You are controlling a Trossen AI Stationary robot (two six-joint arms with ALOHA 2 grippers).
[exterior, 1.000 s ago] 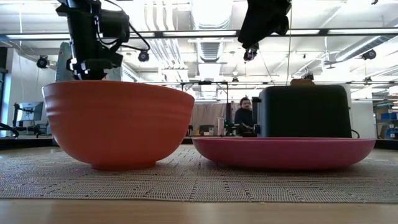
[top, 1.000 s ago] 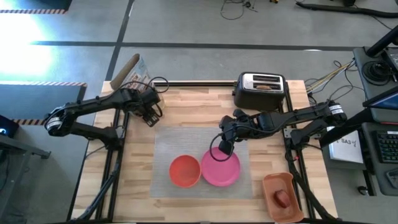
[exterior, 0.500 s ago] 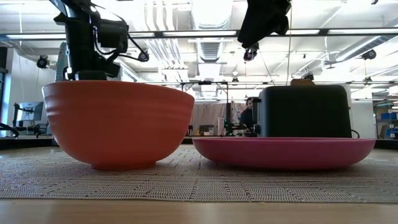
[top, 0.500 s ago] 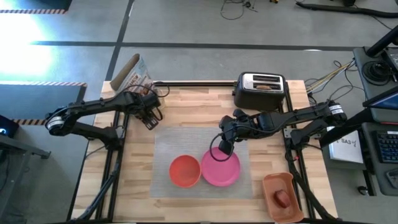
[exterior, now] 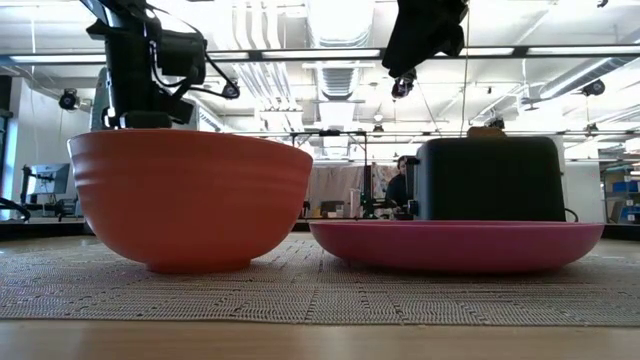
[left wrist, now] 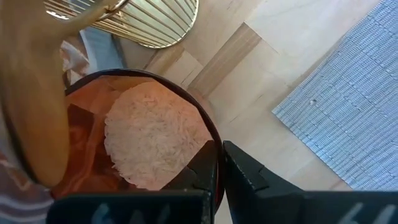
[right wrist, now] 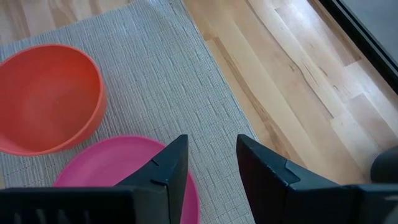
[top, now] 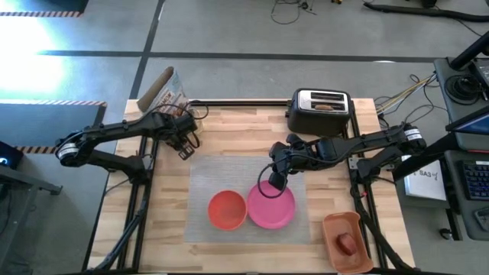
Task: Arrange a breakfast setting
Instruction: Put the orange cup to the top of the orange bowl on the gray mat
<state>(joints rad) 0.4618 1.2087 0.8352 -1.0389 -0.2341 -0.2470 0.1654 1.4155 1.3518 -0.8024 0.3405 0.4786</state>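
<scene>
Since a second ago, our left gripper point(left wrist: 217, 168) has closed its jaws on the rim of a clear cup point(left wrist: 146, 134) at 10 o'clock on the desk point(top: 229, 126). Our right gripper point(right wrist: 208, 162) hovers, jaws parted and empty, over the pink plate point(top: 270, 208) beside the red-orange bowl point(top: 227, 210) on the grey mat point(top: 221, 176).

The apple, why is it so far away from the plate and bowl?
The apple does look out of place. It sits in the orange tray at the table's near right corner, off the grey mat where the pink plate and bowl sit side by side.
</scene>
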